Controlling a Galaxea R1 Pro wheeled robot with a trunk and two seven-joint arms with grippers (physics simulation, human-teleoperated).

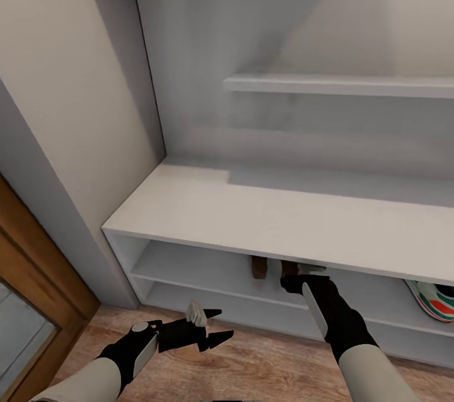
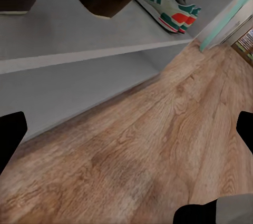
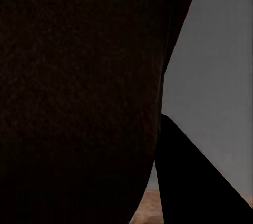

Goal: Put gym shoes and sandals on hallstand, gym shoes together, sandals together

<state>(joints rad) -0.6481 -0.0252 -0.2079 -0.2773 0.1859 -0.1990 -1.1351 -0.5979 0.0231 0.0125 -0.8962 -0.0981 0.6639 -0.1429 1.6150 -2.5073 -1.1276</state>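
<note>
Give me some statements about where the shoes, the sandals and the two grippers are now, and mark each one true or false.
1. A gym shoe lies on a shelf of the hallstand. True.
2. The left gripper holds a sandal. False: it is open and empty, above the corridor floor.
3. The right gripper reaches into the upper open shelf, beside a brown sandal. True.
4. The gym shoe stands on the bench top. False: it lies under the top, on a lower shelf.
5. A sandal lies on the floor in front of the rack. False: the floor seen there is bare.
</note>
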